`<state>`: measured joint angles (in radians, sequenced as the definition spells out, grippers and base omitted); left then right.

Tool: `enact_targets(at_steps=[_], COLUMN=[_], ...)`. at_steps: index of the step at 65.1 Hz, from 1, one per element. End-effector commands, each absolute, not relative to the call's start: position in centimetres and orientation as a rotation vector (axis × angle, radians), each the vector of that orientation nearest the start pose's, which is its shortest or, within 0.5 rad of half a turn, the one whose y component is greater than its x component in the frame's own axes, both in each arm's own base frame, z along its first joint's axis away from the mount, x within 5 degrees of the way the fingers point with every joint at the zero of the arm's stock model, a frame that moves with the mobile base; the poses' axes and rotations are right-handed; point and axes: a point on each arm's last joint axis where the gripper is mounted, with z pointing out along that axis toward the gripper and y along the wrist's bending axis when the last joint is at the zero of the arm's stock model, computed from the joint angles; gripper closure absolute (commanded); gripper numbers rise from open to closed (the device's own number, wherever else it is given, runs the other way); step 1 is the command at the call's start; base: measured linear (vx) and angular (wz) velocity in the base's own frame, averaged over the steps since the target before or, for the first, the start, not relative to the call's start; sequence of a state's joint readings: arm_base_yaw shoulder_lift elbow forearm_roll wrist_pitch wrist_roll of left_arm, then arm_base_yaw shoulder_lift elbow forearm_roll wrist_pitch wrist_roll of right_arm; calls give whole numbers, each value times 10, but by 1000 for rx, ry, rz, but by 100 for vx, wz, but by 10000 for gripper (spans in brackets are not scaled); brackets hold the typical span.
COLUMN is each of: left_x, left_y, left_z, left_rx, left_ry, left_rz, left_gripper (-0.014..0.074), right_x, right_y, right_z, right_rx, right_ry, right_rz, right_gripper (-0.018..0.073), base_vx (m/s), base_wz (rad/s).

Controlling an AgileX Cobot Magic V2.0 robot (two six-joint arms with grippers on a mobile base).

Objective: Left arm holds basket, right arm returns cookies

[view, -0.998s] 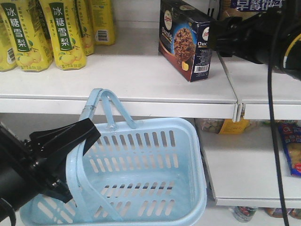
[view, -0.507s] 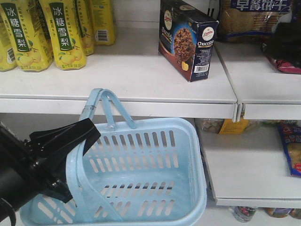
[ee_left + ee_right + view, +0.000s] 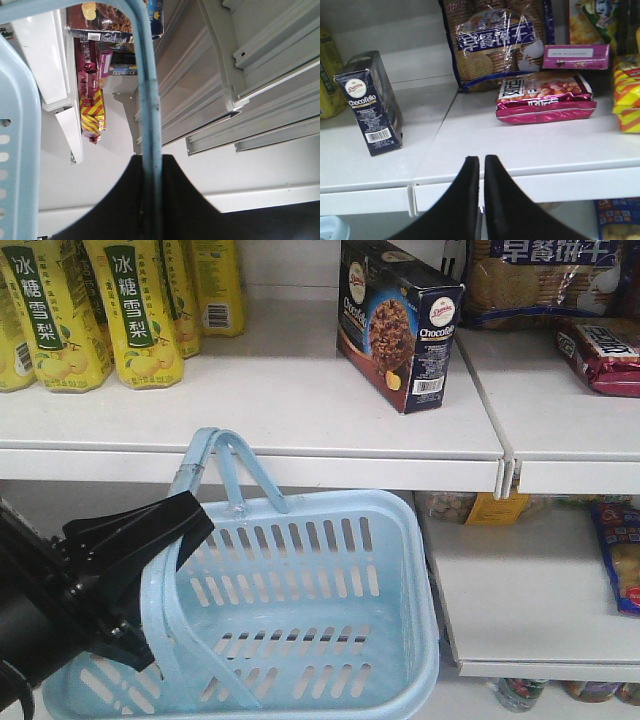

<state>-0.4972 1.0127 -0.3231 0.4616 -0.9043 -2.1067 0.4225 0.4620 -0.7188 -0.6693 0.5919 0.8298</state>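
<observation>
Only one dark navy rectangular cookie carton [image 3: 398,322] is in sight, standing upright on the upper white shelf [image 3: 280,400] near that board's right end, slightly tilted, its barcode end facing outward. Nothing grips it. In the right wrist view the same carton [image 3: 370,102] stands well to the left of the right arm's black gripper [image 3: 481,165], whose two wedge fingers are pressed nearly together with just a thin slit between them, clenched on nothing and hovering before the shelf edge.

One light blue slotted plastic shopping basket [image 3: 300,610] hangs below the upper shelf, with nothing visible inside it. It has two hoop handles: one stands up against the shelf lip, the other runs across the basket's left side and passes through the left arm's black wedge-fingered gripper [image 3: 125,570]. The left wrist view shows that gripper [image 3: 152,200] closed tightly on the thin blue handle bar [image 3: 149,100], the black fingers touching it on both sides.

Elsewhere on the upper shelf, at least four yellow pear-drink bottles with green labels [image 3: 140,310] stand in a group at the left. To the right of the carton, on the neighbouring board, there is one clear bag of round biscuits with a blue band [image 3: 495,42], one shiny magenta packet [image 3: 545,97] lying flat in front of it, one small pink box [image 3: 575,56], and one yellow-and-red striped packet [image 3: 627,97] at the edge. More packets lie on the lower right shelf, too cut off to count.
</observation>
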Motion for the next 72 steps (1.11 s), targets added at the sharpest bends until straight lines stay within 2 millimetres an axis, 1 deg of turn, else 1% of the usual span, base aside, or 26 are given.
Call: enact_targets(at_steps=[1, 8, 17, 72], left_x=[151, 151, 151, 151], left_y=[-111, -111, -111, -111], left_z=[301, 301, 301, 301], left_rx=[-696, -696, -696, -696], left_ry=[1384, 1384, 1384, 1384], left_rz=[-2167, -2167, -2167, -2167], left_gripper=[599, 599, 599, 599], right_x=[71, 58, 48, 47], right_y=[-3, -10, -14, -15], right_z=[379, 369, 358, 358], right_rx=[94, 122, 140, 144], right_ry=[1632, 1625, 1618, 1621], right_rz=[191, 194, 214, 207], right_gripper=[570, 570, 570, 570], base_vx=[0, 0, 0, 0], base_wz=[0, 0, 0, 0])
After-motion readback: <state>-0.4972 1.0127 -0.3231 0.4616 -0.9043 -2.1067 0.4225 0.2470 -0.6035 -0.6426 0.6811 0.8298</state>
